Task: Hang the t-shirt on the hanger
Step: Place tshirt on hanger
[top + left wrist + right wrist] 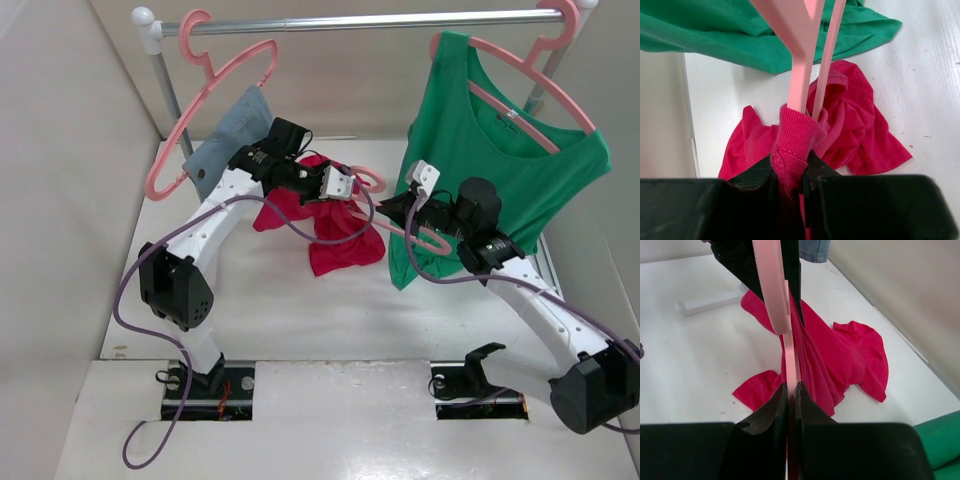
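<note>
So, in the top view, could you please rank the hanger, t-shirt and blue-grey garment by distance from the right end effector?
1. hanger, clamped in the right end effector.
2. t-shirt, just left of it.
3. blue-grey garment, hanging far left.

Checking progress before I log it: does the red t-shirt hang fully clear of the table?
No, the right wrist view shows much of the t-shirt lying crumpled on the table below the hanger.

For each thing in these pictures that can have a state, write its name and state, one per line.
hanger: off the rail, gripped
t-shirt: crumpled, ribbed edge around the hanger
left fingers: shut on t-shirt edge
right fingers: shut on hanger
green top: hanging from rail
blue-grey garment: hanging from rail
</note>
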### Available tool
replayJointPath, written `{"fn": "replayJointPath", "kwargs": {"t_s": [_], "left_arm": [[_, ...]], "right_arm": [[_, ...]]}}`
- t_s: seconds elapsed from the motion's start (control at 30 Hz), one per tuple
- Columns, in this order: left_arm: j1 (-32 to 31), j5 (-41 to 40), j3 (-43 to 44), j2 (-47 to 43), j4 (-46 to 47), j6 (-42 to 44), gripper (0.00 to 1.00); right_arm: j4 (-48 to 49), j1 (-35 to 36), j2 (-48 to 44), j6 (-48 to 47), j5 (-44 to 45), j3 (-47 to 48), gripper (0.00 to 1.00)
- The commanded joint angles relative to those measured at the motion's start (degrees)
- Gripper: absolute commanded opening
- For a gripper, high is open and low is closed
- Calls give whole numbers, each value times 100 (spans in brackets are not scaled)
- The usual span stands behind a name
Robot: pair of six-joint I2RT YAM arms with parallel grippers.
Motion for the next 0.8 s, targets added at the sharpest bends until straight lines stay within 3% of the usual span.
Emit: {"fn": "replayJointPath", "kwargs": {"t_s": [0.0, 0.2, 0.27, 0.3, 0.43, 0.6, 0.73, 0.77], "left_arm": [[-241, 780, 118, -498, -58, -292, 1], [-163, 780, -154, -717, 371, -932, 0], [-84, 780, -277, -778, 433, -934, 0], [-13, 649, -356, -857, 486, -873, 0], [-12, -289, -980, -1112, 1627, -1960, 0], [181, -547, -1087, -1113, 2139, -3348, 0], [295, -1012, -1393, -1113, 2455, -3895, 0], [295, -1248, -1394, -1113, 2534, -4331, 0]], "right_arm": [[529, 105, 102, -62, 210, 355, 0], [582, 158, 217, -1, 210, 417, 3], [582, 158, 269, 61, 210, 417, 25], [582, 158, 269, 61, 210, 417, 46], [240, 158, 42, 175, 963, 417, 65], [-155, 158, -82, 298, 1896, 618, 79], [-716, 377, -318, 544, 3098, 952, 79], [-867, 491, -389, 545, 3824, 1014, 78]]}}
